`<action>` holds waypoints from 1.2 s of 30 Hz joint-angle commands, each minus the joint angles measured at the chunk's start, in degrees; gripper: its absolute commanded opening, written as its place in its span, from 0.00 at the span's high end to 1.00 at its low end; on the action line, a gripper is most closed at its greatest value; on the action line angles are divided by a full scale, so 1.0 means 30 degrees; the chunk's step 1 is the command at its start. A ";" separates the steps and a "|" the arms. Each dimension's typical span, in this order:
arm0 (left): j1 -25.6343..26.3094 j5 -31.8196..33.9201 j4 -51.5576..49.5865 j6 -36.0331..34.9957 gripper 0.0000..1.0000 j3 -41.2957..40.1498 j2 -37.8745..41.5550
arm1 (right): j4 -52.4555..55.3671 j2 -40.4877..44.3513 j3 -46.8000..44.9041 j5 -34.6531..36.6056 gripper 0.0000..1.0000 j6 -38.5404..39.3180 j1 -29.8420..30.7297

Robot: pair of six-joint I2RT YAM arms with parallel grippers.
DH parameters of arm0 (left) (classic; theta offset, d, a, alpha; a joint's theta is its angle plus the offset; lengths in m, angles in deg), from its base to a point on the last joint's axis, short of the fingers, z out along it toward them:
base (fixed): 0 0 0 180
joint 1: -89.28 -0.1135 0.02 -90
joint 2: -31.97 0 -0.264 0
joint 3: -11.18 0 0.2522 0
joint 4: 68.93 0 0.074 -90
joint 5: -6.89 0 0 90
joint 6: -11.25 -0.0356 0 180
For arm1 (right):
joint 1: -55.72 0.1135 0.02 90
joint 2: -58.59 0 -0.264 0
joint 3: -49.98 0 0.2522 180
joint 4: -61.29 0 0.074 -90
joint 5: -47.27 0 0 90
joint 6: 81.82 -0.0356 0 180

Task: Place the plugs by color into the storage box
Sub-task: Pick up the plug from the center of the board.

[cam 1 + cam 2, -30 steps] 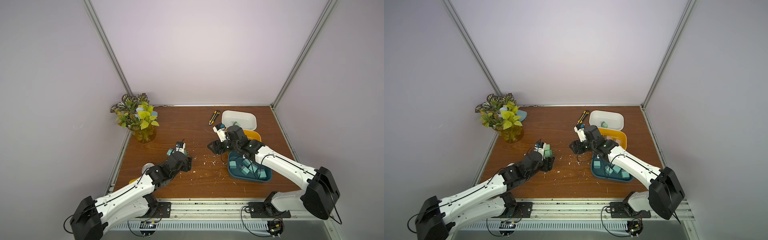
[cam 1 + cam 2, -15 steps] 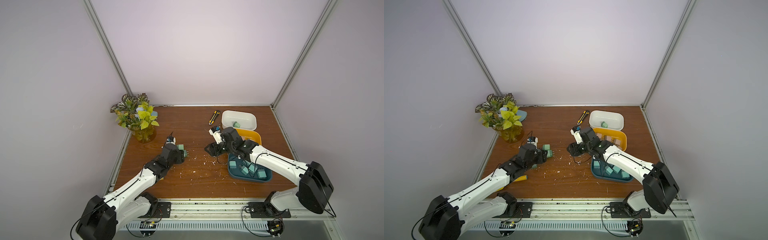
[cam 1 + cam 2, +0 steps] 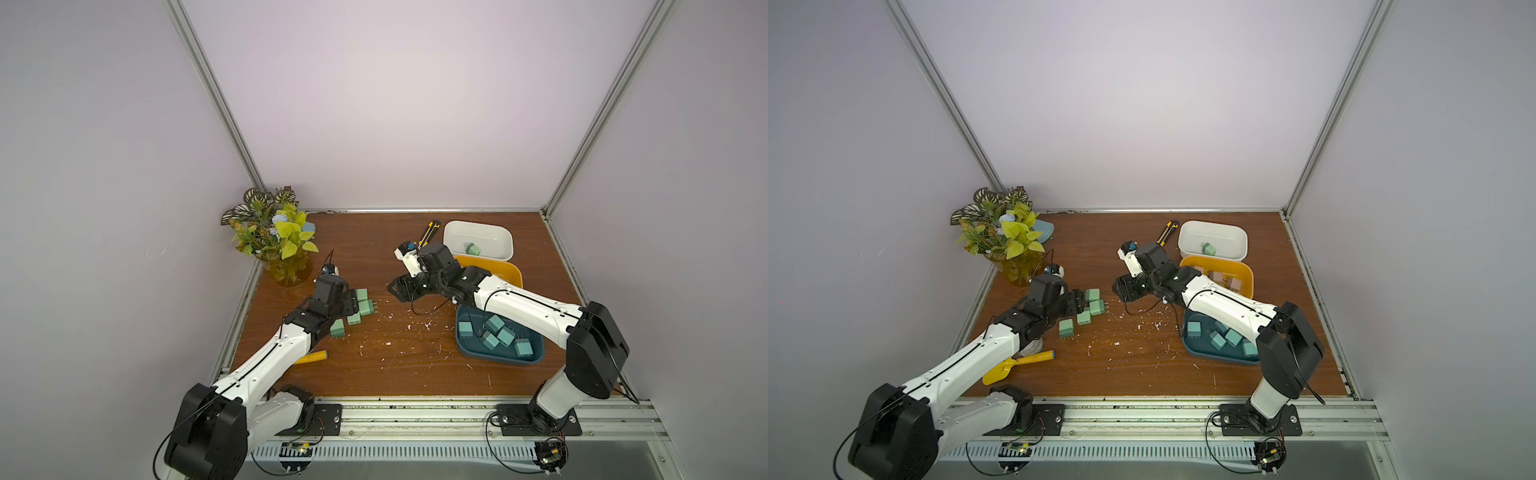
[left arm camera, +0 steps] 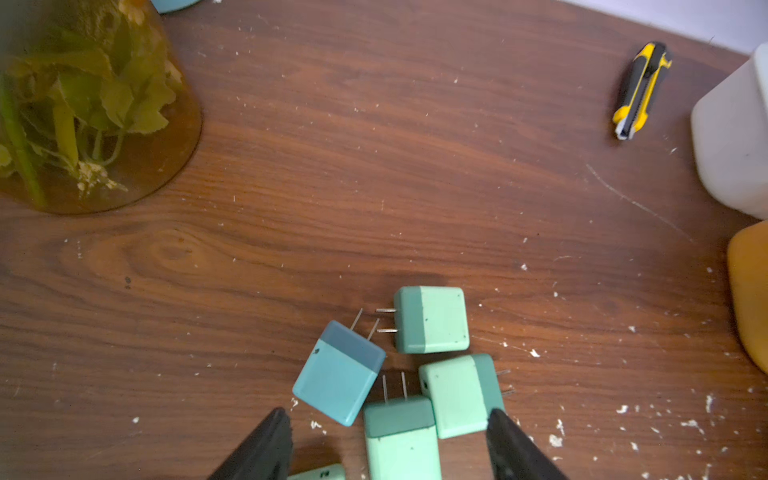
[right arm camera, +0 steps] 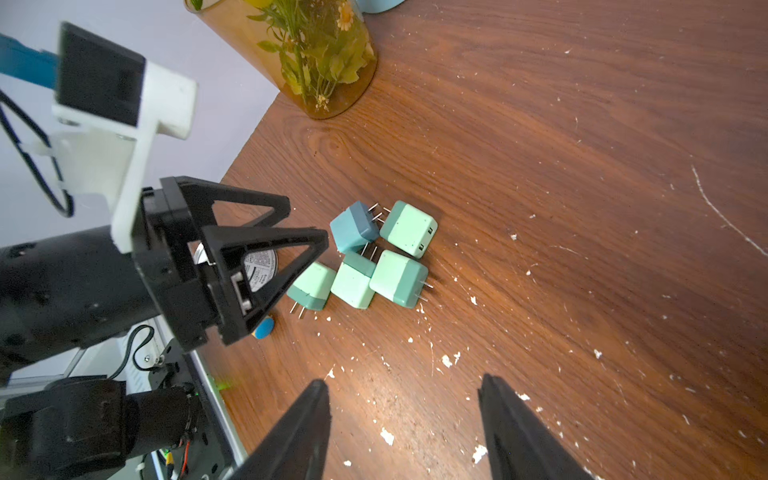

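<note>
The left pincer (image 4: 387, 412) stands open, we see, its jaws flanking 1 mint plug (image 4: 401, 436) of the 5 plugs (image 4: 432, 320) clustered on the table (image 4: 374, 166) (4 mint, 1 teal-blue). The right pincer (image 5: 403, 379) hangs open, empty, near them.

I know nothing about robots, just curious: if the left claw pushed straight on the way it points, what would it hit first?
Probably the mint green plug lying between the open jaws of the left gripper; the teal-blue plug sits just past it, off-centre. The gripper's height is unclear.
</note>
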 commanded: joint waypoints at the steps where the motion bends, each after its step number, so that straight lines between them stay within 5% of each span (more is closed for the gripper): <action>1: -0.0361 -0.0148 -0.0164 0.0207 0.24 0.0459 -0.0820 | -0.0372 -0.0484 0.0895 -0.0446 0.37 0.0206 0.0183; 36: -0.1989 -0.0281 0.4021 0.2290 0.32 -0.1141 -0.5353 | -0.2564 -0.3016 0.0977 -0.2304 0.38 -0.0268 0.1603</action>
